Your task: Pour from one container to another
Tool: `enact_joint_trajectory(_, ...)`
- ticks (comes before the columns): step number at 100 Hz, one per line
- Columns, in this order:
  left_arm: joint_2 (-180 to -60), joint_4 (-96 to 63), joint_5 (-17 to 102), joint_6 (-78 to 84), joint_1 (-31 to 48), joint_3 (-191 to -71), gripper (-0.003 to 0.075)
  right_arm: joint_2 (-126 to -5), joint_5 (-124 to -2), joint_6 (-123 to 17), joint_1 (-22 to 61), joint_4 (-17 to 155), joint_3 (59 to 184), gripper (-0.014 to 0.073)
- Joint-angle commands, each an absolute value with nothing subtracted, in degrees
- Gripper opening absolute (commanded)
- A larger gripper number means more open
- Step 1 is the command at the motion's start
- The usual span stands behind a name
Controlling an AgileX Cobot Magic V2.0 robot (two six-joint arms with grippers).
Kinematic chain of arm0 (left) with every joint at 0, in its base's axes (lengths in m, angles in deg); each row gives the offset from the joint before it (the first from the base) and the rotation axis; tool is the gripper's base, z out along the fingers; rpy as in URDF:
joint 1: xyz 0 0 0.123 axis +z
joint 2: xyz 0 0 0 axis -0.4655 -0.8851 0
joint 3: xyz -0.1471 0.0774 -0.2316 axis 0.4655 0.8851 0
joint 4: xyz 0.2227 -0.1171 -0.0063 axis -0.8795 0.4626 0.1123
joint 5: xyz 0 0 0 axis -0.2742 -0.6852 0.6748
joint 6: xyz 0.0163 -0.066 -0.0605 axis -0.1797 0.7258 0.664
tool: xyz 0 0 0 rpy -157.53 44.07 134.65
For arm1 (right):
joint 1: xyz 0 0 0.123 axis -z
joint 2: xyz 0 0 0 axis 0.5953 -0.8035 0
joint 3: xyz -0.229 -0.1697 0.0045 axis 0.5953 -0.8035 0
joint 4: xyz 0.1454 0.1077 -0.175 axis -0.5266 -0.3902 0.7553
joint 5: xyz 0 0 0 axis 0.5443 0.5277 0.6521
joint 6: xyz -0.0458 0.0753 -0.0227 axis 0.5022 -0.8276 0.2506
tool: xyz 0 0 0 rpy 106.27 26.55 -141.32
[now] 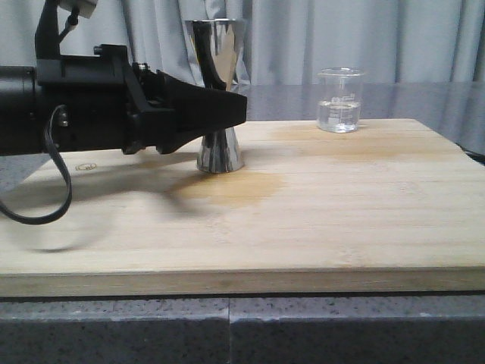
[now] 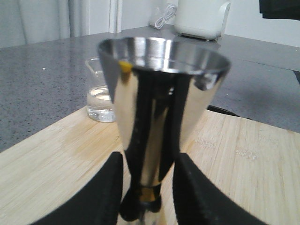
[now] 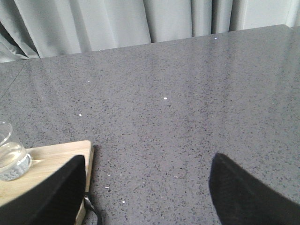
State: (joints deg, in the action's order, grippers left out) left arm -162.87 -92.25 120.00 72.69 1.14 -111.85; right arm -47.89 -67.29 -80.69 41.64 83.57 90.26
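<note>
Reaching in from the left, our left gripper sets its fingers narrowly either side of the upright steel jigger at its brass-banded waist; whether they touch, we cannot tell. Farther right on the board, well apart, stands the clear beaker, part-filled. Our right gripper, fingers wide and empty, is the farther from it.

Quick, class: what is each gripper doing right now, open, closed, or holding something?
Left gripper: jaws either side of the steel jigger at its waist; a firm grip cannot be told.
Right gripper: open, holding nothing.
</note>
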Motion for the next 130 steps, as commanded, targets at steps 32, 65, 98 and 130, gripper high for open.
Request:
enact_joint_trajectory(32, -161.01, -90.62, 125.04, 73.21, 0.68, -113.07, 0.0067, -48.09, -72.89, -80.21, 41.79, 84.26, 92.44, 0.0499)
enact_joint_trajectory(65, -161.01, -92.55, 127.99, 73.21, 0.68, -113.07, -0.0018, -48.09, -74.72, -80.21, 41.79, 84.26, 92.44, 0.0499)
enact_joint_trajectory(98, -160.81, -95.94, 133.42, 73.92, 0.68, -113.07, -0.0019, -48.09, -74.76, -80.21, 41.23, 85.20, 92.34, 0.0499)
enact_joint_trajectory(130, -156.97, -96.83, 133.17, 75.45, 0.68, -113.07, -0.0019, -49.23, -75.66, -80.21, 37.25, 85.44, 92.34, 0.0499)
